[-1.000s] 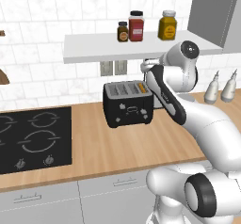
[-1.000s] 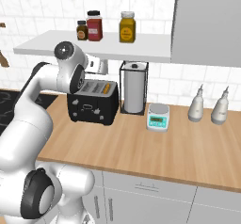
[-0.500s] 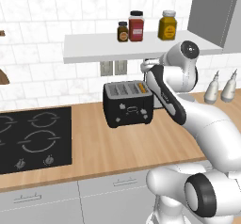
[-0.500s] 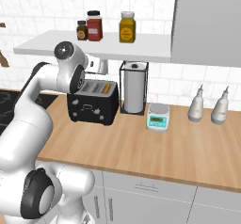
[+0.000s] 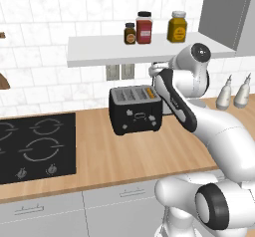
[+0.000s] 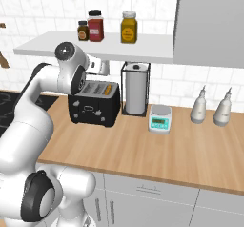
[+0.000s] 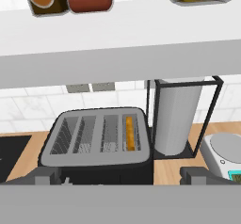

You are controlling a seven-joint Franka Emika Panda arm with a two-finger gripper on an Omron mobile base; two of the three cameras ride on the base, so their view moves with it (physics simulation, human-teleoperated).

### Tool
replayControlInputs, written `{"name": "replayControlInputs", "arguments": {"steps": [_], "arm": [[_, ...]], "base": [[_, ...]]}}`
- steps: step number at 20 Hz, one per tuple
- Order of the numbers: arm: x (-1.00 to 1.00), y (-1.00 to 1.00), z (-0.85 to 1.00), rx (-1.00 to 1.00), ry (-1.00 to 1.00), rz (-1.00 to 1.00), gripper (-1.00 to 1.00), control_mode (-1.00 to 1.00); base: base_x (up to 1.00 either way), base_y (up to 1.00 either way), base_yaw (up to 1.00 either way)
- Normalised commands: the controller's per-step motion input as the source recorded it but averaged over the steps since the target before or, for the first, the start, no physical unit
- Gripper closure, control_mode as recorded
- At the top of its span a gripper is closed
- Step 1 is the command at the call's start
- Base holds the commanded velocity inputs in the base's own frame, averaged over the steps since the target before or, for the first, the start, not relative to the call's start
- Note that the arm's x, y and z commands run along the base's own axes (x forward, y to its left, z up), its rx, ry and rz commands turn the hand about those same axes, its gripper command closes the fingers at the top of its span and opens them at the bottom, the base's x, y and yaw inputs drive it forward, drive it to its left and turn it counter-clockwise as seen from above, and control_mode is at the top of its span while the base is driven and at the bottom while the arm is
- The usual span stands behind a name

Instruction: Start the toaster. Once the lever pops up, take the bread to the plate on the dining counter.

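With its tool (image 7: pixel 120 175) open above the black boxy 4-slot toaster (image 5: pixel 136 109) on the wooden tabletop (image 5: pixel 124 156), the tan bread slice (image 7: pixel 129 133) sits in the toaster's slot nearest the paper-towel roll (image 7: pixel 175 119).

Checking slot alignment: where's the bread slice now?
The tan bread slice sits in the black four-slot toaster's rightmost slot in the hand view, beside the paper towel roll.
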Motion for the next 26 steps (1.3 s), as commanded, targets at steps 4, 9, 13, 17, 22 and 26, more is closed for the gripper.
{"name": "replayControlInputs", "arguments": {"steps": [4,9,13,17,22,26], "arm": [[0.00,0.00,0.00,0.00,0.00,0.00,-1.00,-1.00],[0.00,0.00,0.00,0.00,0.00,0.00,-1.00,-1.00],[0.00,0.00,0.00,0.00,0.00,0.00,-1.00,-1.00],[0.00,0.00,0.00,0.00,0.00,0.00,-1.00,-1.00],[0.00,0.00,0.00,0.00,0.00,0.00,-1.00,-1.00],[0.00,0.00,0.00,0.00,0.00,0.00,-1.00,-1.00]], "base": [[0.00,0.00,0.00],[0.00,0.00,0.00],[0.00,0.00,0.00],[0.00,0.00,0.00],[0.00,0.00,0.00],[0.00,0.00,0.00]]}}
